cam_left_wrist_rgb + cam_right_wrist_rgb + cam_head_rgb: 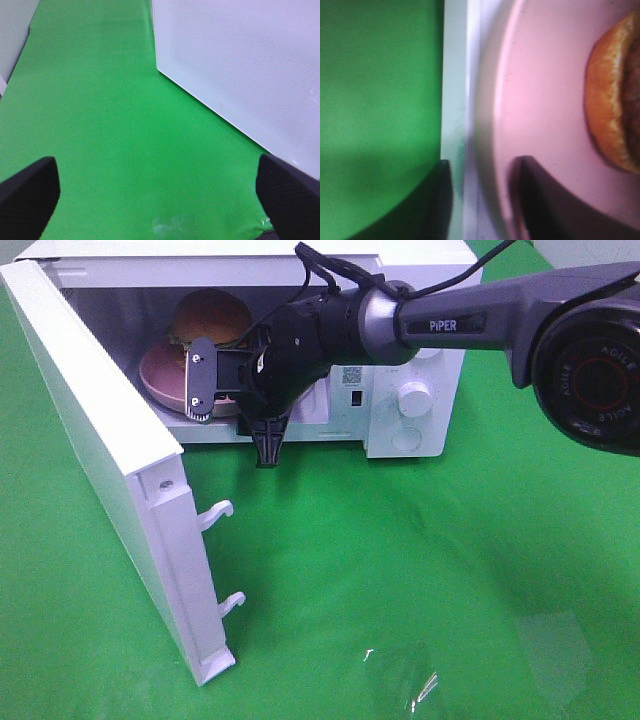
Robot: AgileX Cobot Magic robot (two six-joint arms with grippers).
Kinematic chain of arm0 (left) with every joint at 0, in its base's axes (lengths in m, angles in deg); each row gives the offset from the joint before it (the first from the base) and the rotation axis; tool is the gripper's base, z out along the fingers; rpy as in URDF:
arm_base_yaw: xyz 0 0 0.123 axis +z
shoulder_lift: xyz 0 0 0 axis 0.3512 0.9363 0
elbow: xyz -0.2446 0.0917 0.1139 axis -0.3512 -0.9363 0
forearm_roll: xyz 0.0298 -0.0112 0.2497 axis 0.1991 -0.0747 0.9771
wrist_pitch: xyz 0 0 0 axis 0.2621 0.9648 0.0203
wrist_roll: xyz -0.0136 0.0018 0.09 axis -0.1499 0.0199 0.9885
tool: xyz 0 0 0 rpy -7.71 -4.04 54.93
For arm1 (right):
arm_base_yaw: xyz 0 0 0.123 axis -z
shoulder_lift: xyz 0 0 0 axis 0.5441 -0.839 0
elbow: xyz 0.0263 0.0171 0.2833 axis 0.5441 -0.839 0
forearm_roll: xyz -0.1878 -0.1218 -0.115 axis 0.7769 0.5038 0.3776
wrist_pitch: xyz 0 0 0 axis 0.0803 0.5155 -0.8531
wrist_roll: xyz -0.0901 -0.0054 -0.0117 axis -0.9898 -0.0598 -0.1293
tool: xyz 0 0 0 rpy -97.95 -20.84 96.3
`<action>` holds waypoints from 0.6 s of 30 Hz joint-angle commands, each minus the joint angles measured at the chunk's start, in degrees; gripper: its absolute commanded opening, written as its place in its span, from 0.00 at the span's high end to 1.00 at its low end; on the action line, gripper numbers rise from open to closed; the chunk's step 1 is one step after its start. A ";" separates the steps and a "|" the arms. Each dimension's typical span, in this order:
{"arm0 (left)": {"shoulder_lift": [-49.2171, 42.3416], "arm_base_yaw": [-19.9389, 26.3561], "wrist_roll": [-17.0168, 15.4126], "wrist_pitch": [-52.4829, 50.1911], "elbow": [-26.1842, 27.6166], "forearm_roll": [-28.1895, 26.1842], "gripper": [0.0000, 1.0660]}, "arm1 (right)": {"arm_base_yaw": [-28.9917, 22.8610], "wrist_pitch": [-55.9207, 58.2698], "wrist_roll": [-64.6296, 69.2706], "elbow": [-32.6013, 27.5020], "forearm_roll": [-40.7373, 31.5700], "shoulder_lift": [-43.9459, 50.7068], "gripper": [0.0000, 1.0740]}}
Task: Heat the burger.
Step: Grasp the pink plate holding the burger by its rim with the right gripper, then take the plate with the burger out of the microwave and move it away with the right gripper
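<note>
The burger [213, 317] is already set inside the microwave [420, 360]; the door [110, 470] is not yet shut. The plate [545, 100] rim is straddled by the right gripper [482, 200]; a clamp cannot be told.

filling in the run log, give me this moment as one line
burger: on pink plate inside open microwave | right gripper: jaws astride plate rim | left gripper: open over green cloth

Green cloth [430, 570] covers table (glare patches near front edge); even, bright light.
</note>
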 commanded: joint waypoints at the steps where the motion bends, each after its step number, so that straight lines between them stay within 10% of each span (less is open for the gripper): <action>1: -0.97 0.29 0.06 -0.80 -0.17 -0.29 0.06 | -0.06 2.01 -0.63 0.23 -0.92 0.17 0.82; 4: -0.97 0.29 0.06 -0.80 -0.17 -0.29 0.06 | -0.06 2.98 -0.63 0.23 -1.43 0.74 1.00; 18: -0.97 0.29 0.06 -0.80 -0.17 -0.29 0.06 | -0.06 8.42 -2.81 0.23 -1.78 1.83 1.00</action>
